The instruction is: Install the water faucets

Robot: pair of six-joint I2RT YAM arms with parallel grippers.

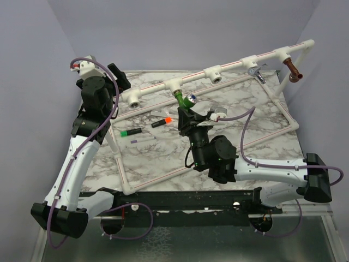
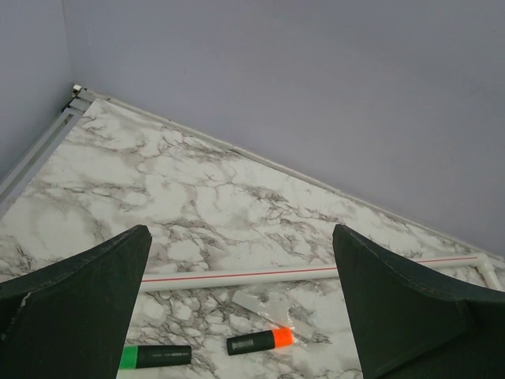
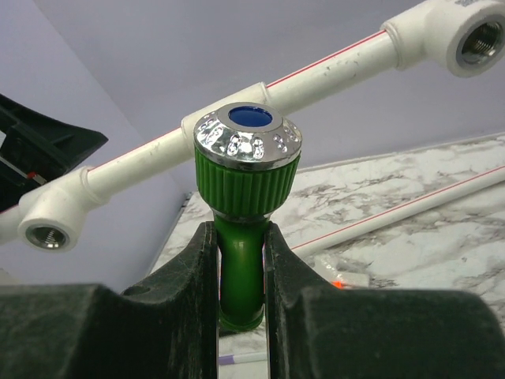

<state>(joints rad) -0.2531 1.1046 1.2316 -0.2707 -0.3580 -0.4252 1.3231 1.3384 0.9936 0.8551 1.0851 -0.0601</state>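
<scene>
While right jaws clench green faucet [image 3: 246,185] at tee [image 1: 173,84] | left jaws released | orange marker [image 1: 162,121] beside

The left end effector [image 2: 241,237] hangs above the marble-patterned table [image 2: 197,189], its two dark fingers [image 2: 79,308] spread wide apart at the lower corners of the view. In the gap between them, a white pipe [image 2: 237,277] with a thin red stripe lies across the table. Nearer the camera lie an orange-capped marker [image 2: 260,341] and, to its left and apart from it, a green-capped marker [image 2: 155,357]. A scrap of clear plastic [image 2: 264,304] sits just above the orange cap. A lavender wall [image 2: 316,79] rises behind the table.
</scene>
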